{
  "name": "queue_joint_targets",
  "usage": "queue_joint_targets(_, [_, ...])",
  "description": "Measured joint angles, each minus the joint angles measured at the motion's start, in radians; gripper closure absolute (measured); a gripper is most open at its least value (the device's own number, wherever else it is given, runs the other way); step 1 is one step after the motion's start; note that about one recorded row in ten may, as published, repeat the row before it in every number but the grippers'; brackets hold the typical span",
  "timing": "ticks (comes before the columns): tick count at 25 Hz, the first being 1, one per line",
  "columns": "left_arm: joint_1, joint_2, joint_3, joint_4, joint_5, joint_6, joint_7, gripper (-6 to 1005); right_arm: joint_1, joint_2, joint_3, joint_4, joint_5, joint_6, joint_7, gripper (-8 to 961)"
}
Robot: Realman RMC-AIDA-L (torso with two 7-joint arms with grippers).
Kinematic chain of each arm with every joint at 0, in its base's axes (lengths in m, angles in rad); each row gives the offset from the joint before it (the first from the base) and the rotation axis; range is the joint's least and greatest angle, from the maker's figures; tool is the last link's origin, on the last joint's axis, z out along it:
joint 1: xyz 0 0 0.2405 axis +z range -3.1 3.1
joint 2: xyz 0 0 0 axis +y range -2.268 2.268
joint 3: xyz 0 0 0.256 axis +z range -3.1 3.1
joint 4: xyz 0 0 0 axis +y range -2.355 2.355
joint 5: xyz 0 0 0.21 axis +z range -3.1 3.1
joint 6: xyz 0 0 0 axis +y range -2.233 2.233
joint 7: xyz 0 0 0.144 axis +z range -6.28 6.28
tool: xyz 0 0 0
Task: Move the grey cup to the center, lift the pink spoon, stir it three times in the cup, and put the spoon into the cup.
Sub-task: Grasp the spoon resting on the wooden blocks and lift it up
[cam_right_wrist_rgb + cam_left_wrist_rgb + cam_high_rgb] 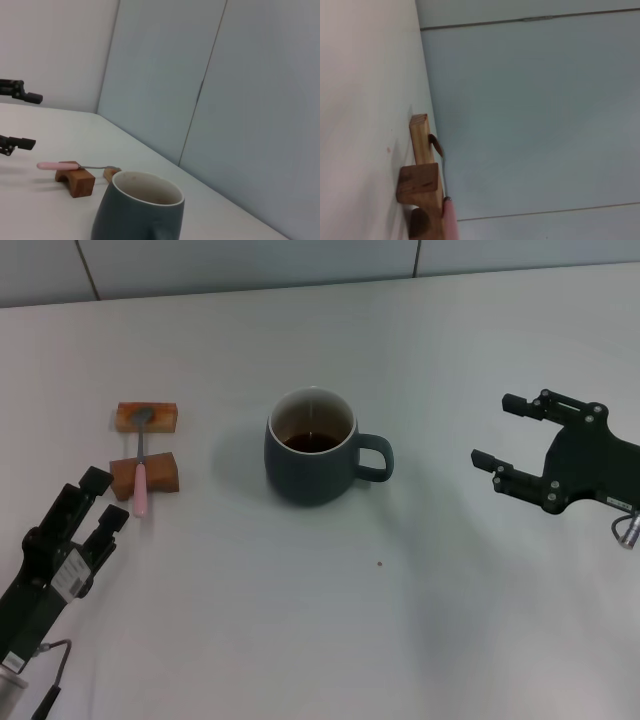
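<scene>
White desk [420, 620] carries the grey cup [310, 452] mid-desk. Left of the cup, wooden blocks [146, 445] prop the pink spoon [140, 480] clear for grasping. Left gripper [100, 502] near it and right gripper [505, 438] beyond the cup's handle both gape, empty.

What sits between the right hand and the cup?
Nothing: in the head view only bare table lies between the open right hand and the cup, whose handle points toward that hand.

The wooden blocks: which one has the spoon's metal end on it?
The farther wooden block, the flat one; the nearer wooden block holds the pink spoon by its handle.
</scene>
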Motion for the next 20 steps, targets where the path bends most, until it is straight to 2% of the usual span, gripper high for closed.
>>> queue_joint_targets(11, [0.021,0.000,0.006,-0.039,0.001,-0.053,0.002,241,0.003,-0.001,-0.005,0.011,0.000,0.000,0.006,272])
queue_joint_targets(20, [0.024,0.000,0.004,-0.065,0.000,-0.091,0.003,238,0.008,-0.006,-0.007,0.014,0.000,-0.004,0.009,272])
